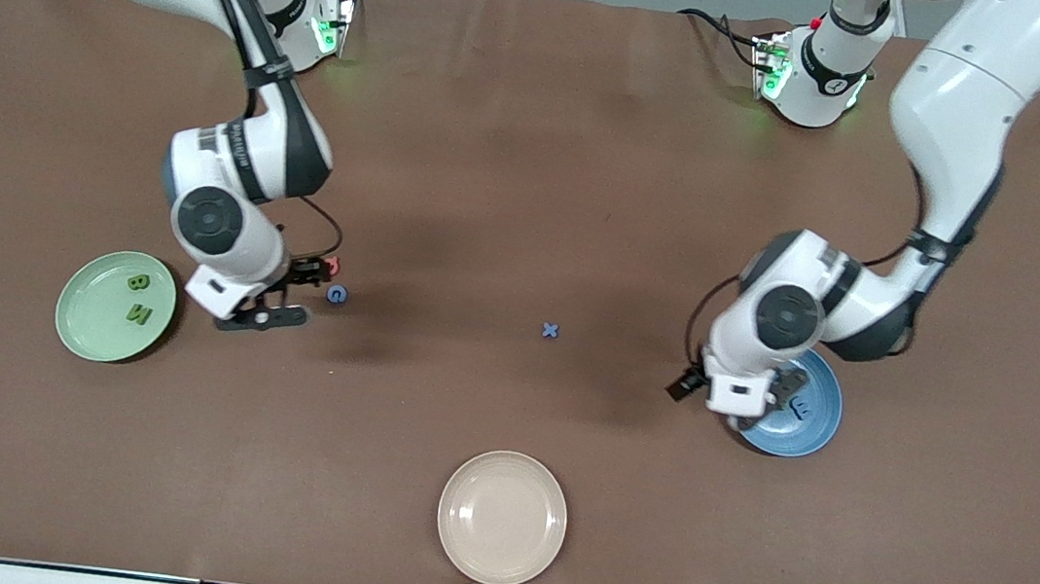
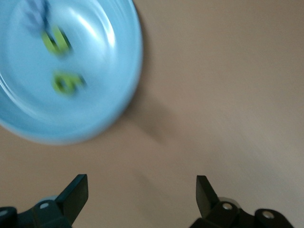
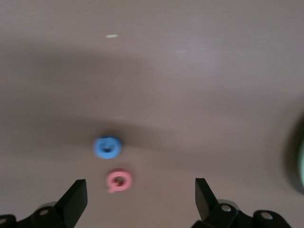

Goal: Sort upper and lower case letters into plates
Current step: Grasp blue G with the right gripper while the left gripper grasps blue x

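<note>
On the brown table, the left gripper (image 2: 141,197) hangs wide open and empty beside the medium blue plate (image 1: 815,433). The right gripper (image 3: 140,199), also wide open and empty, hovers near the pale mint green plate (image 1: 86,321), just by a small blue letter (image 3: 107,147) and a pink-red letter (image 3: 118,180). A blue x letter (image 1: 550,331) lies mid-table.

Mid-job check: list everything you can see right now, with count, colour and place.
mint green plate: one, toward the right arm's end, holding two green letters.
blue plate: one, toward the left arm's end, holding two green letters.
beige plate: one, nearest the front camera.
blue round letter and pink letter: one each, loose beside the right gripper.
blue x: one, mid-table.
left gripper: open, by the blue plate's edge.
right gripper: open.
</note>
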Available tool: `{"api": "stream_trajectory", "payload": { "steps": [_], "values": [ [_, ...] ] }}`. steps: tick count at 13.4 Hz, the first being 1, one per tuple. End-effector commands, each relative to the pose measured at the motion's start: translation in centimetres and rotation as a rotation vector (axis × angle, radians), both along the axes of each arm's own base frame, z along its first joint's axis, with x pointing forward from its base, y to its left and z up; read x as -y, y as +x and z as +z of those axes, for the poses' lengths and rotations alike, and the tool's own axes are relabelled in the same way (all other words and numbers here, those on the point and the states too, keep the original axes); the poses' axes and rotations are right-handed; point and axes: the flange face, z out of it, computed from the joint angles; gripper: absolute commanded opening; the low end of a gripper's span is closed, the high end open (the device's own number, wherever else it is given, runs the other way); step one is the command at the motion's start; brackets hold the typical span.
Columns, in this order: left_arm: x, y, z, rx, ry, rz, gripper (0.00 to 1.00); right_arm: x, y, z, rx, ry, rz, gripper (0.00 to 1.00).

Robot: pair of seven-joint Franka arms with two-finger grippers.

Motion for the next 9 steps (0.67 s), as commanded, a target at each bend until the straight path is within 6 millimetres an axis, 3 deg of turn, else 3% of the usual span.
{"api": "stream_trajectory", "payload": {
  "steps": [1, 3, 5, 8, 9],
  "values": [
    [5.1, -0.9, -1.6, 0.013, -0.031, 0.059, 1.0, -2.1, -1.6, -0.6, 0.028, 0.039, 0.062, 1.0],
    [10.2, -2.5, -3.3, 0.037, -0.071, 0.108, 0.98, -2.4, -2.7, -2.3, 0.061, 0.067, 0.111, 1.0],
    [14.4, -2.7, -4.5, 0.061, -0.088, 0.137, 0.88, -1.9, -3.8, -4.2, 0.101, 0.097, 0.18, 1.0],
    [18.7, -3.3, -5.9, 0.098, -0.076, 0.191, 0.87, -1.3, -4.1, -6.0, 0.11, 0.108, 0.198, 1.0],
    [19.2, -3.8, -6.1, 0.095, -0.07, 0.182, 0.87, -0.8, -3.8, -6.5, 0.113, 0.113, 0.22, 1.0]
  ]
}}
